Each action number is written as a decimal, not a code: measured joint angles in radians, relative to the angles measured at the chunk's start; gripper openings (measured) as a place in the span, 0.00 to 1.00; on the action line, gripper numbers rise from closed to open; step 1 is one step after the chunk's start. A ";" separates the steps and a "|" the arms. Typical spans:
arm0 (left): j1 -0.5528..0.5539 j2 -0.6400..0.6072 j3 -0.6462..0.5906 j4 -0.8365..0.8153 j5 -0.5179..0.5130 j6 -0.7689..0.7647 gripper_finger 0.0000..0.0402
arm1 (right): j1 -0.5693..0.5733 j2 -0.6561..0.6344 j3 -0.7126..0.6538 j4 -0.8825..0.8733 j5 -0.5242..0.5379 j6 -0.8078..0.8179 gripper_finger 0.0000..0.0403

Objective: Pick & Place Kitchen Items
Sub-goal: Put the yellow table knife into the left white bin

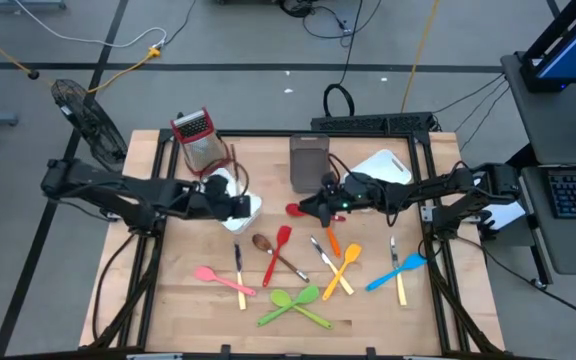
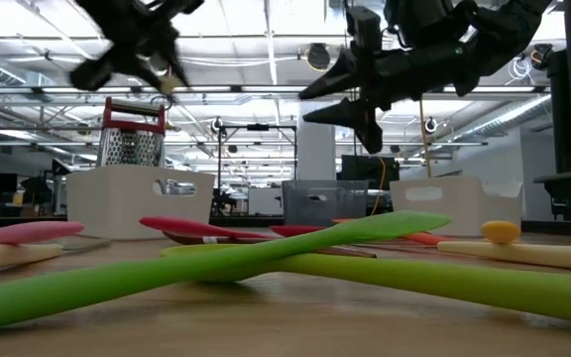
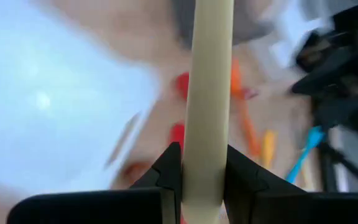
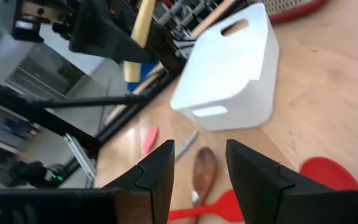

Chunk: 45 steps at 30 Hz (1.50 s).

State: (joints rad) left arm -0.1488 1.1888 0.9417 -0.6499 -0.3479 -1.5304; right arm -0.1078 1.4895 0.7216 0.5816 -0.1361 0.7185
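While the left gripper (image 3: 202, 171) holds a pale yellow utensil handle (image 3: 207, 93) clamped between its fingers (image 3: 169, 165), it hangs over the white bin (image 1: 248, 205), which serves here as the landmark. In the high view the gripper sits over that bin's right part, above its rim, so the step in hand looks like a placing one: an item carried to the bin and not yet let go. What kind of utensil the handle belongs to is hard to tell, since only the shaft shows; it may be one of the yellow-handled knives.

The right gripper (image 4: 199, 162) hovers to the right of the white bin, above the surface (image 1: 168, 290), with its fingers parted and nothing between them. Under it, in its wrist view, lie a brown spoon (image 4: 204, 171) and a red spatula (image 4: 325, 174).

Most of the kitchen items still lie on the surface in front of the white bin: a pink spatula (image 1: 213, 275), a red spoon (image 1: 278, 250), two green spatulas (image 1: 293, 303) crossed, an orange utensil, a yellow one, and a blue one (image 1: 398, 270) farther right. The box grater (image 1: 196, 135) stands behind the bin.

The next move likely calls for lowering the handle inside the bin walls and releasing it, while the right gripper descends on an item beneath it, keeping clear of the left arm nearby.
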 joint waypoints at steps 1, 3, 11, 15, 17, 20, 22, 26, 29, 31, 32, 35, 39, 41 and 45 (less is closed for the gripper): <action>-0.009 -0.004 0.000 -0.022 0.013 -0.037 0.16 | -0.002 0.000 0.000 -0.009 0.000 -0.014 0.35; -0.027 -0.016 0.000 -0.064 0.052 -0.093 0.16 | -0.003 0.000 0.000 -0.015 0.002 -0.046 0.35; -0.056 -0.033 0.000 -0.172 0.199 -0.243 0.16 | -0.047 -0.005 0.000 -0.005 0.035 -0.226 0.35; -0.055 -0.032 0.000 -0.173 0.242 -0.311 0.16 | -0.083 -0.023 0.000 0.032 0.035 -0.291 0.35; -0.056 -0.029 0.000 -0.168 0.257 -0.350 0.16 | -0.101 -0.046 -0.001 0.051 0.033 -0.314 0.35; -0.057 -0.029 0.000 -0.167 0.276 -0.423 0.16 | -0.128 -0.091 0.000 0.062 0.031 -0.341 0.35; -0.060 -0.027 0.000 -0.166 0.279 -0.477 0.16 | -0.141 -0.127 -0.001 0.063 0.031 -0.375 0.35; -0.060 -0.005 0.000 -0.161 0.281 -0.602 0.16 | -0.154 -0.219 -0.001 0.059 0.029 -0.468 0.35; -0.055 0.026 0.000 -0.136 0.316 -0.680 0.16 | -0.154 -0.289 -0.001 0.042 0.028 -0.523 0.35; -0.048 0.055 0.000 -0.133 0.348 -0.719 0.16 | -0.154 -0.334 -0.001 0.024 0.028 -0.559 0.35; -0.042 0.065 0.000 -0.131 0.357 -0.739 0.16 | -0.154 -0.359 0.000 0.004 0.028 -0.577 0.35; -0.017 0.089 0.000 -0.106 0.351 -0.770 0.16 | -0.154 -0.414 -0.001 -0.057 0.028 -0.612 0.35; 0.032 0.103 0.000 -0.049 0.349 -0.779 0.16 | -0.154 -0.471 -0.001 -0.133 0.028 -0.626 0.35; 0.060 0.116 0.000 -0.037 0.383 -0.780 0.16 | -0.154 -0.491 -0.001 -0.178 0.028 -0.626 0.35; 0.113 0.139 0.000 -0.029 0.518 -0.780 0.16 | -0.154 -0.520 -0.001 -0.244 0.028 -0.626 0.35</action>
State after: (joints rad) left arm -0.0359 1.3274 0.9421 -0.6790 0.1700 -2.3105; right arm -0.2619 0.9693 0.7208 0.3374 -0.1085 0.0921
